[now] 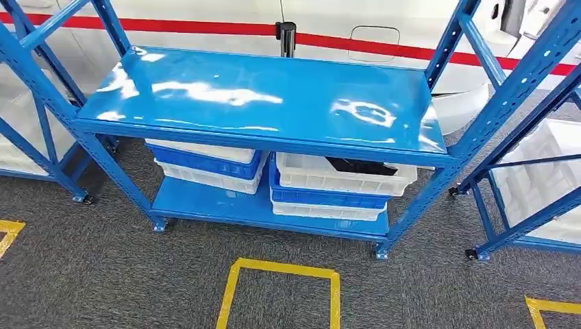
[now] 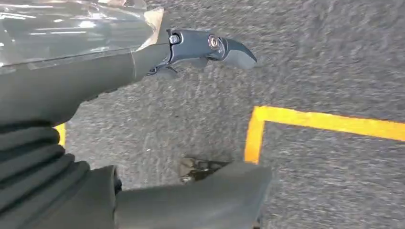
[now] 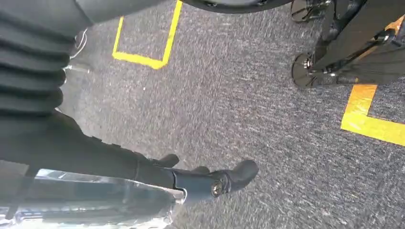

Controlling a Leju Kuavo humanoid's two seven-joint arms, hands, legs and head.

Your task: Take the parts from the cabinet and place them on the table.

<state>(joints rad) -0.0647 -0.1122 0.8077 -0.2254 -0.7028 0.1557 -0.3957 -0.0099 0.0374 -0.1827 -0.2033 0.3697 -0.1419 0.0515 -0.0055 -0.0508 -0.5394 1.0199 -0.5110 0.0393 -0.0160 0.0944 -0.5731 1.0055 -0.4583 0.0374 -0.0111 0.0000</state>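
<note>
Glossy blue steel rack (image 1: 274,103), centre frame, holds ribbed white and blue plastic bins (image 1: 329,181) below. Both the left hand (image 2: 191,52) and the right hand (image 3: 191,179) hang open beside clear crinkly bags (image 2: 71,28) over grey carpet (image 3: 239,95).

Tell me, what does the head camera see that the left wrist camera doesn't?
The head view alone shows the blue rack with its glossy top shelf and, beneath it, stacked white and blue bins, one holding something dark. The left wrist view alone shows the left hand hanging over the floor, with clear plastic film lying against it. Both show the grey carpet and yellow tape lines.
</note>
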